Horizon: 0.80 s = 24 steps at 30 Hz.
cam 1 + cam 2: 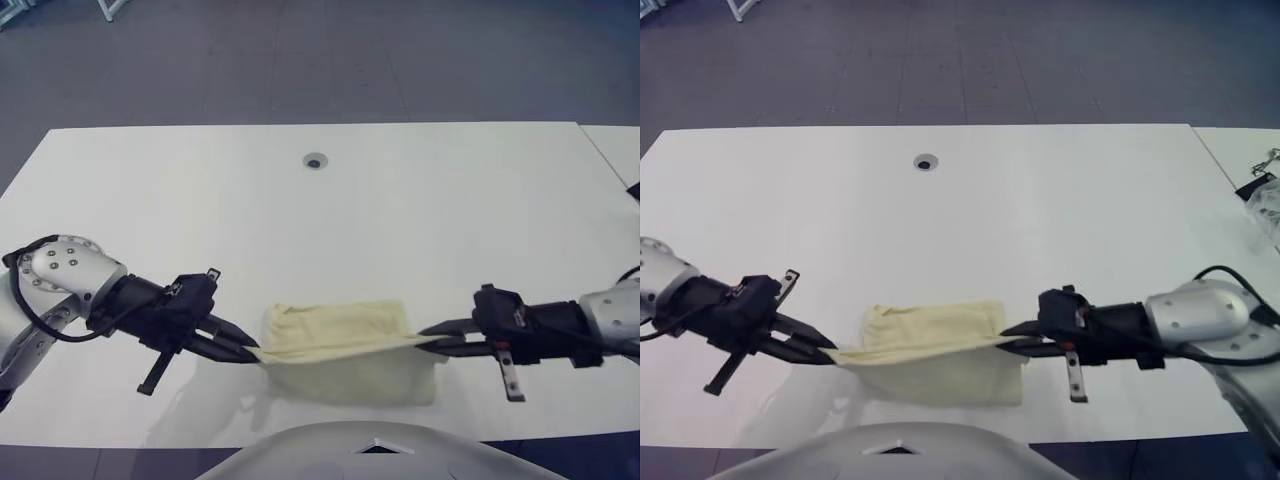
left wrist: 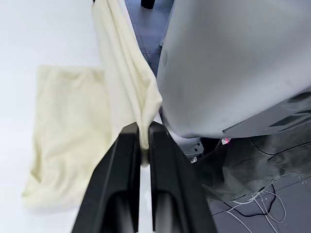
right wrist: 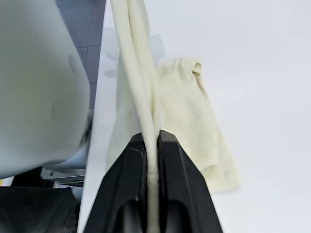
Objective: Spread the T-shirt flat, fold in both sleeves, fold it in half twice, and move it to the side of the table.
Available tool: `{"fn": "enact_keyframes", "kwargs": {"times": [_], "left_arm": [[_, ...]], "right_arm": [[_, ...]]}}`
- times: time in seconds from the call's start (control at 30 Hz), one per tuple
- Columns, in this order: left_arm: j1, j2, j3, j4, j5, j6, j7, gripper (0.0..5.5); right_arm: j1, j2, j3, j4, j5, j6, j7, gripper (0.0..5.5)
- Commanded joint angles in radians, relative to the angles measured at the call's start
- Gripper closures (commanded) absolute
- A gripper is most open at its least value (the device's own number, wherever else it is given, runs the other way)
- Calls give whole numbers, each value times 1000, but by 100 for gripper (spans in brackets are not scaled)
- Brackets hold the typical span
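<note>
Near the table (image 1: 450,200) edge, left pincer (image 1: 250,353) and right pincer (image 1: 428,340) clamp the T-shirt (image 1: 345,372), seemingly taut.

Room beyond T-shirt (image 1: 345,335), grommet (image 1: 315,160) far ctr

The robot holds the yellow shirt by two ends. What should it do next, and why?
Probably carry the held edge forward and lay it on the far edge. The left end effector and right end effector each pinch one end of the shirt, its lifted edge taut between them, while the rest lies on the table.
</note>
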Motion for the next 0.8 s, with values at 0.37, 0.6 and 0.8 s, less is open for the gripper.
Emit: {"fn": "enact_keyframes", "kwargs": {"times": [0.37,0.6,0.8], "left_arm": [[-254,-196,-244,357,270,-72,-65,543],[-283,-233,-263,445,308,-75,-90,543],[-310,-220,-232,470,260,-5,-122,543]], "right_arm": [[-202,148,266,284,-264,-147,-51,542],[-259,234,336,391,-331,-190,-61,542],[-294,310,376,484,-404,-256,-91,542]]}}
